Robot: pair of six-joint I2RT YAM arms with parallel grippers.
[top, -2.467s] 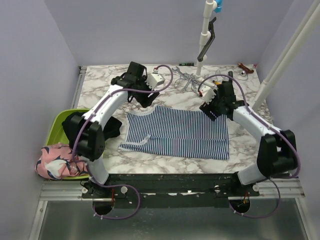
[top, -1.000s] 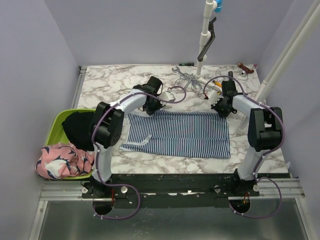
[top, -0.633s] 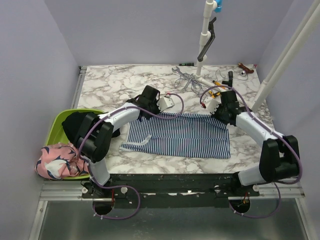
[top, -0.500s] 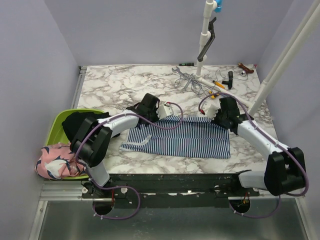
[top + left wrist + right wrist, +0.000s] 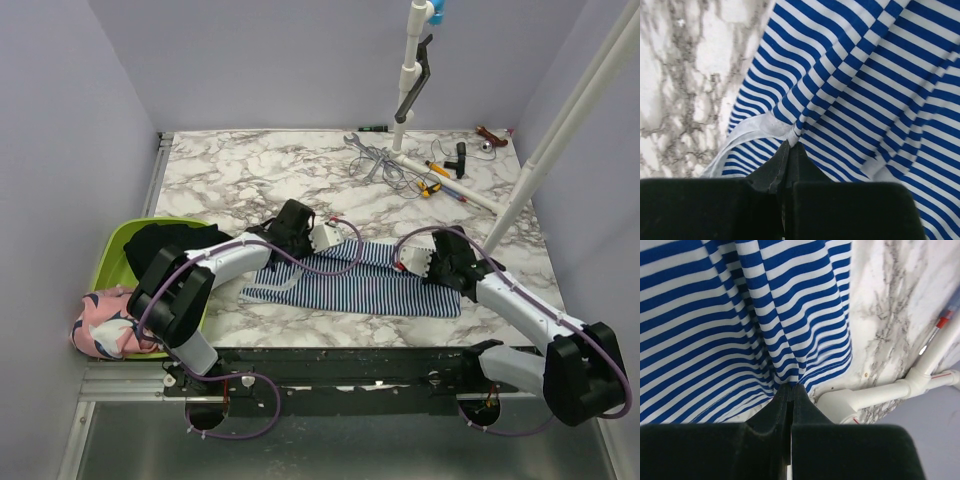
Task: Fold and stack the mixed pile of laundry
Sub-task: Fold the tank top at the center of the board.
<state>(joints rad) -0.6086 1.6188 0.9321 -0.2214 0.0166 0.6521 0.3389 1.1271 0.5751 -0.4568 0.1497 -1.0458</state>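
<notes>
The navy-and-white striped garment (image 5: 375, 288) lies on the marble table (image 5: 250, 170), its far edge lifted and drawn toward the near edge. My left gripper (image 5: 303, 248) is shut on its white-trimmed left far corner (image 5: 782, 129). My right gripper (image 5: 440, 265) is shut on the right far corner. In the wrist views, stripes (image 5: 865, 75) (image 5: 715, 315) fan out from each pair of closed fingertips (image 5: 789, 146) (image 5: 791, 387). The black garment (image 5: 165, 245) sits in the lime green basin (image 5: 112, 250). The pink shark-print garment (image 5: 110, 325) hangs over the basin's near rim.
Along the table's back lie a wrench (image 5: 362, 148), cables, screwdrivers (image 5: 438, 168) and a white pipe (image 5: 455, 188) (image 5: 880, 390). A white post with a black handle (image 5: 410, 80) hangs at the back, and a slanted white pole (image 5: 565, 120) rises at the right. The basin stands on the table's left end.
Both grippers, holding the striped garment's far corners, have moved toward the near edge. The far half now bunches toward the near edge and the garment looks narrower.
</notes>
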